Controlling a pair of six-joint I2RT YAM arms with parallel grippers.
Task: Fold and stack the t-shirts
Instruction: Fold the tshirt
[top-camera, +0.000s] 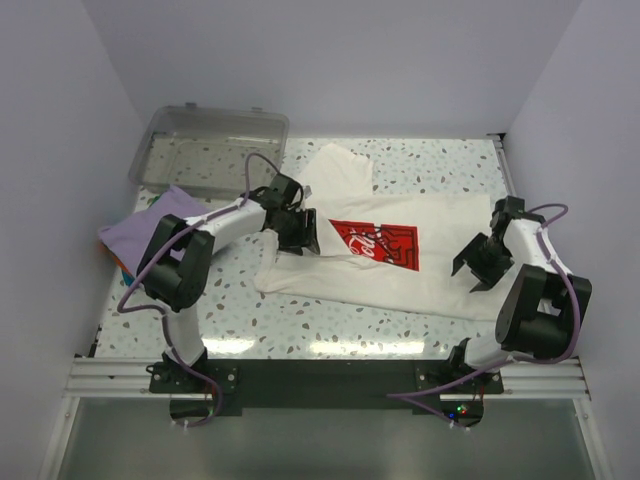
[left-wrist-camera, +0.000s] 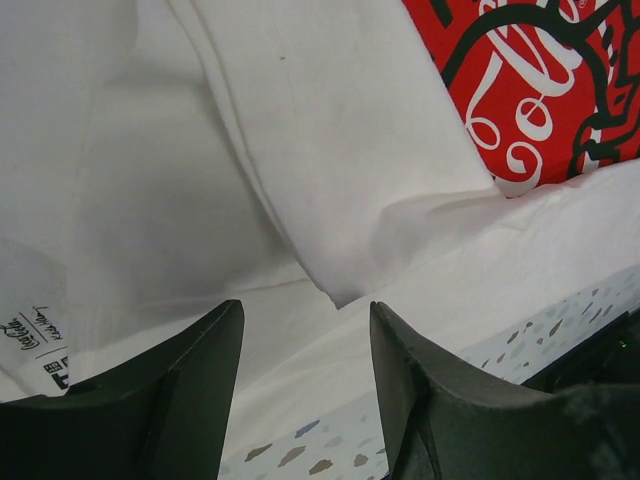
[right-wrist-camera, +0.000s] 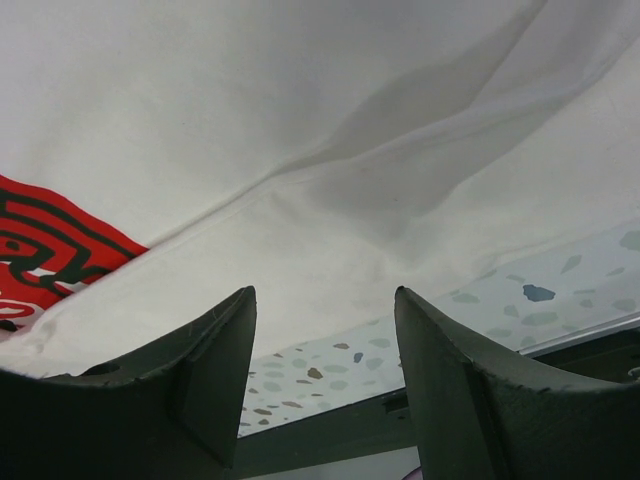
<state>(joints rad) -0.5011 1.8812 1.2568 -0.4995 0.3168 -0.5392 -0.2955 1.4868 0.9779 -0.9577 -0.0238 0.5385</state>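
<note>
Speckled white table (top-camera: 300, 325) carries the cream-white t-shirt (top-camera: 440, 280), spread out at centre with its red logo (top-camera: 375, 243) facing up. We see our left gripper (top-camera: 298, 240) over its left part and our right gripper (top-camera: 470, 275) over its right edge, the 2 with fingers apart, gripping nothing. The lavender t-shirt (top-camera: 140, 235) lies bunched at far left, just beside the clear plastic bin (top-camera: 210, 150).
</note>
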